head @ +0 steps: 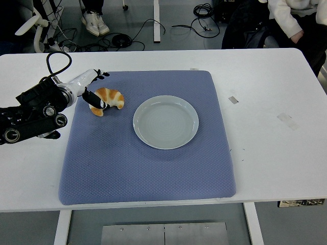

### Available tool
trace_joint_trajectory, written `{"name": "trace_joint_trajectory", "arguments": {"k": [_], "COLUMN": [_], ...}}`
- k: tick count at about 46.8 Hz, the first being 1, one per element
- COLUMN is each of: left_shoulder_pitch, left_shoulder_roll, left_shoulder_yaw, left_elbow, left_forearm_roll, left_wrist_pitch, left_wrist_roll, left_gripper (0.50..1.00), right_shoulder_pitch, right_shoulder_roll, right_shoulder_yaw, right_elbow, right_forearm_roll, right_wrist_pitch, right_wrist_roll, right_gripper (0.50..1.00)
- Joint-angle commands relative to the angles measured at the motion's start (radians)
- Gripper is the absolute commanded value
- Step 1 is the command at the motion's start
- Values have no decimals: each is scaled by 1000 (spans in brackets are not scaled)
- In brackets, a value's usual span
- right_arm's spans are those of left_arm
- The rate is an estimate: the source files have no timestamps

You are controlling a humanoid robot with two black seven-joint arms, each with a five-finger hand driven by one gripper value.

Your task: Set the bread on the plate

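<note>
Bread [109,99] sits on blue mat [148,168], approx 9 o'clock of plate [165,122]. Left robot hand [93,91] w/ fingers apart, touching its left end. Prob light, soft, crushable; grip the thick middle gently.

1. This looks like a robotics lab or office workroom.
2. Black cables [153,28] trail across the grey floor [179,38].
3. An office chair [36,25] stands behind the plain white table [265,102], where seated people [291,20] watch.
</note>
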Motion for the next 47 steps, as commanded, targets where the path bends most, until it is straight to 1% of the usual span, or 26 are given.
{"name": "trace_joint_trajectory", "arguments": {"k": [1,4,7,14,31,34,37,43,47], "left_shoulder_pitch": [2,2,2,3,6,8,8,11,12], "left_shoulder_roll": [-5,-5,-5,-5,-8,-11,-14,-15,-15], "left_shoulder_yaw": [3,5,8,11,12,12,12,14,14], "left_elbow": [4,10,18,24,24,24,25,25,27], "left_forearm_roll": [0,0,3,38,48,58,61,61,61], "left_wrist_pitch": [0,0,-1,-1,0,0,0,-1,-1], "left_wrist_roll": [0,0,-2,-2,-2,-2,-2,-6,-8], "left_gripper": [883,859,849,849,846,833,807,771,757], "right_shoulder_pitch": [0,0,0,1,0,0,0,0,0], "right_shoulder_roll": [0,0,0,0,0,0,0,0,0], "right_shoulder_yaw": [0,0,0,0,0,0,0,0,0], "right_elbow": [0,0,0,0,0,0,0,0,0], "right_forearm_roll": [0,0,0,0,0,0,0,0,0], "right_wrist_pitch": [0,0,0,0,0,0,0,0,0], "right_wrist_roll": [0,0,0,-1,-1,0,0,0,-1], "right_gripper": [1000,1000,1000,1000,1000,1000,1000,1000,1000]}}
